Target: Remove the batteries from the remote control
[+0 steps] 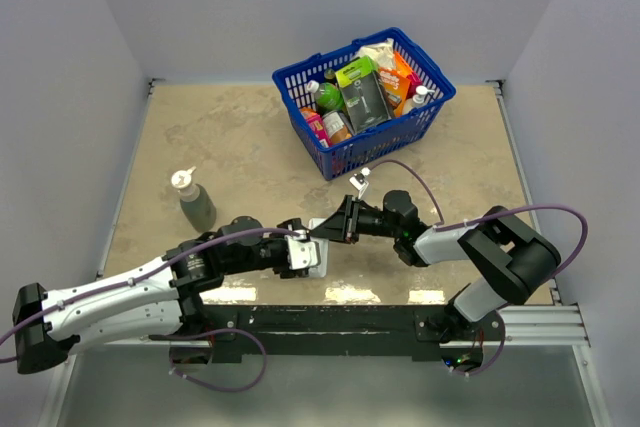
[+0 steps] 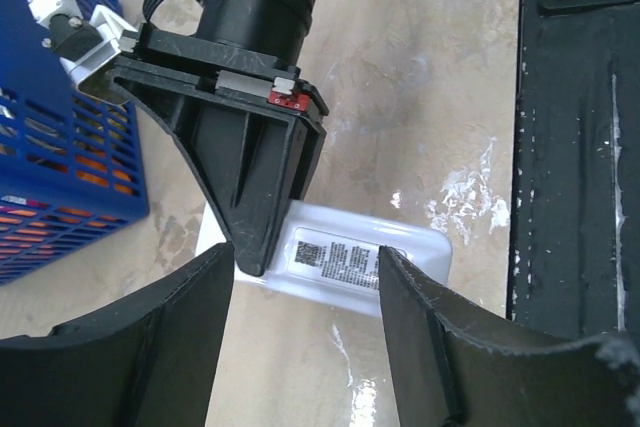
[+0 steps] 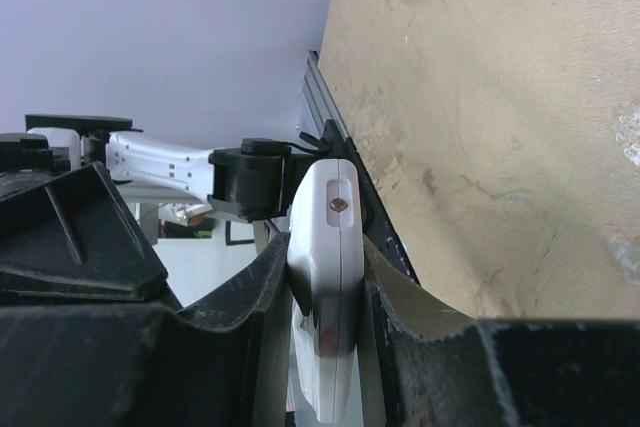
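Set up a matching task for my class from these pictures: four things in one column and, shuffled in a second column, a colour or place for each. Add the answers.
Column one
1. remote control
2. basket
3. spray-top bottle
4. cable on the right arm

Column two
A. purple, arching in a loop
B. white, clamped in the right pincer
C. blue, at the far side of the table
D. standing upright at the table's left side

Pairs: 1-B, 2-C, 3-D, 4-A

remote control (image 2: 345,262): partly hidden behind right tool (image 2: 255,247) | basket (image 2: 60,147): cropped
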You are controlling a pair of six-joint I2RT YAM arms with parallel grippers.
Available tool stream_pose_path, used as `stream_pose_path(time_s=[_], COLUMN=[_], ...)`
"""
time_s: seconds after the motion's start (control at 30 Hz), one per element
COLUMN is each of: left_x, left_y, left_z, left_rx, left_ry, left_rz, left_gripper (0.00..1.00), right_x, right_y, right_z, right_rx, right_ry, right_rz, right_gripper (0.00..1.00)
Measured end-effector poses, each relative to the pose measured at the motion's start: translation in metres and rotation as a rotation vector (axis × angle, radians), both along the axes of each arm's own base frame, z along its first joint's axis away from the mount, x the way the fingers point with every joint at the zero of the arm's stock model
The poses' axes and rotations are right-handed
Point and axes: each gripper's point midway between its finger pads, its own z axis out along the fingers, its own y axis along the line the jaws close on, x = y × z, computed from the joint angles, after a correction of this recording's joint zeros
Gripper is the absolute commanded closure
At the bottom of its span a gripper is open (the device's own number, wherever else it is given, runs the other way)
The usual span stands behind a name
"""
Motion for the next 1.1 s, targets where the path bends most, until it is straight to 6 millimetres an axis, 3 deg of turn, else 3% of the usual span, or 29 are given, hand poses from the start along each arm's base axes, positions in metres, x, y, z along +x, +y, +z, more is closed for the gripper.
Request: stream_pose_path(time_s=[0.37,1.1], left_x=[-0.006,-0.005], left_y=[-0.005,-0.005], left_z=[-0.032,-0.049], left_rx=[0.085,0.129], left_ry=[0.089,0.097], left_rz=[-0.020,-0.026], left_gripper=[0.36,0.35], right_x=[0.000,-0.001], right_y=[0.000,-0.001], right_z=[0.001,-0.003], right_rx=[0.005,-0.013], right_ry=[0.004,0.004], right_rz=[0.002,0.003], right_gripper=[1.00,1.00])
